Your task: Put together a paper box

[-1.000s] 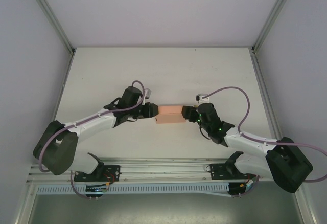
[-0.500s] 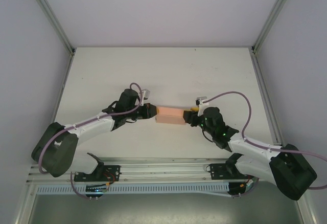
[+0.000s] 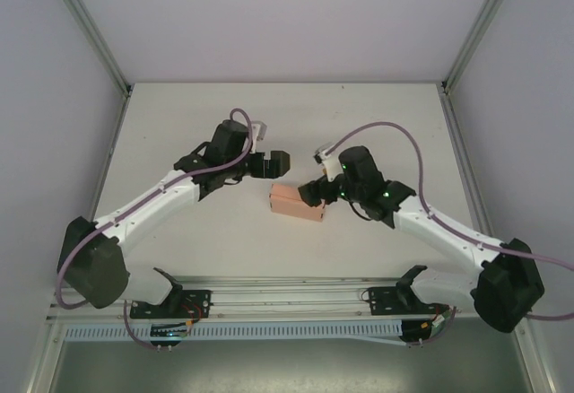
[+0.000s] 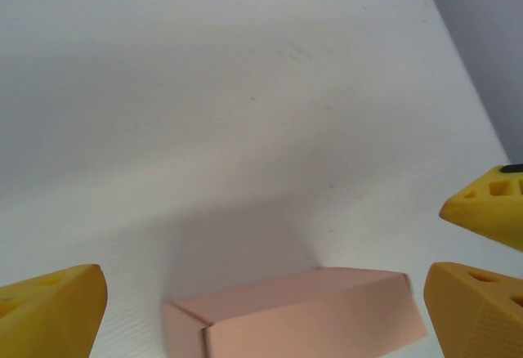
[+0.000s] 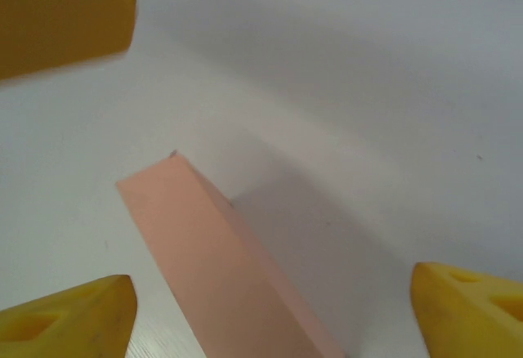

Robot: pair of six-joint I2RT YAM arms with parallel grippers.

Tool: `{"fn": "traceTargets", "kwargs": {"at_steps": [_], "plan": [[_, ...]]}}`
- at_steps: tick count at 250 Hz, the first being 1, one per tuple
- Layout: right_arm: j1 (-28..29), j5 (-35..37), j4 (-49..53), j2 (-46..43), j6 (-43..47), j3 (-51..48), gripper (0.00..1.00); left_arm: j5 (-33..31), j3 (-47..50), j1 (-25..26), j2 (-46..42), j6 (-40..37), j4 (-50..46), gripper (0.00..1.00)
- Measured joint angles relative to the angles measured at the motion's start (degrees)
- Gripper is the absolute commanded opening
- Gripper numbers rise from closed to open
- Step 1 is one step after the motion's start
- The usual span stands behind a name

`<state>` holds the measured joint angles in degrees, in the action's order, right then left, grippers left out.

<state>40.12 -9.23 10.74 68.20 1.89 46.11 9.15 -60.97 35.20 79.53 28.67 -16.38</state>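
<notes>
At the middle of the desk (image 3: 179, 124) sits the paper box (image 3: 297, 204), folded into a small closed-looking block, lying flat. The left tool (image 3: 274, 165) hangs just beyond its far-left corner, jaws wide apart, holding nothing; the right tool (image 3: 314, 192) is over its right end, also spread, empty. Thin card: likely light, slides easily, dents under a hard squeeze. Best taken gently across the long walls near a folded end, where creases stiffen it.

The paper box (image 3: 297, 203) is a plain salmon pink, unprinted. The table (image 3: 269, 115) is white (a few faint grey specks in the left wrist view). The fingers (image 4: 51, 307) of the left gripper (image 4: 261, 301) and right gripper (image 5: 270, 317) are bright yellow. The arms (image 3: 152, 209) are white with black joints, and the cables (image 3: 386, 128) are pale purple.
</notes>
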Motion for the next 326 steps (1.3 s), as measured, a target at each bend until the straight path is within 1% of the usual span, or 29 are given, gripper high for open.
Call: {"fn": "traceTargets", "kwargs": {"at_steps": [31, 51, 77, 107, 135, 161, 181, 197, 216, 246, 279, 306, 326], "plan": [[0.0, 0.4, 6.0, 6.9, 6.6, 5.4, 0.91, -5.9, 1.5, 0.0, -3.2, 0.0, -3.1, 0.98], [-0.1, 0.8, 9.6, 10.9, 8.7, 9.0, 0.91, -7.6, 4.0, -0.1, -5.5, 0.0, -3.7, 0.98], [-0.2, 0.5, 12.1, 13.0, 10.1, 11.6, 0.91, -7.8, 6.4, -0.1, -5.7, 0.2, -3.9, 0.99], [-0.3, 0.3, 13.0, 13.0, 10.1, 11.8, 0.91, -7.5, 7.0, -0.1, -3.2, 0.5, -4.0, 0.99], [-0.5, 0.2, 14.2, 13.0, 10.0, 11.8, 0.91, -5.9, 7.0, -0.1, -0.8, 0.6, -4.0, 0.95], [-0.7, 0.2, 15.1, 13.2, 9.8, 11.8, 0.9, -4.2, 7.3, -0.1, 0.4, 1.1, -3.1, 0.87], [-1.3, 0.3, 15.5, 14.4, 9.1, 11.8, 0.87, -2.9, 8.1, -0.1, 1.4, 1.6, -2.3, 0.81], [-1.9, 0.1, 15.6, 15.3, 8.0, 11.8, 0.85, -1.7, 9.0, -0.1, 2.5, 1.9, -1.6, 0.74], [-2.6, -0.8, 15.3, 15.8, 6.9, 11.5, 0.82, 0.3, 10.2, -0.3, 3.6, 3.1, 0.6, 0.62], [-3.2, -2.8, 13.3, 15.6, 4.5, 10.0, 0.8, 2.6, 11.4, -0.8, 3.7, 3.8, 3.9, 0.58], [-3.7, -4.0, 10.3, 14.6, 1.7, 7.6, 0.8, 5.6, 12.5, -1.4, 4.2, 5.0, 7.2, 0.45], [-4.2, -3.4, 8.5, 13.5, -1.7, 6.1, 0.8, 7.5, 12.8, -1.7, 5.0, 6.2, 10.0, 0.36], [-4.8, -2.3, 8.0, 12.1, -5.5, 4.9, 0.82, 9.0, 13.6, -1.7, 5.3, 7.2, 12.3, 0.28]]}}
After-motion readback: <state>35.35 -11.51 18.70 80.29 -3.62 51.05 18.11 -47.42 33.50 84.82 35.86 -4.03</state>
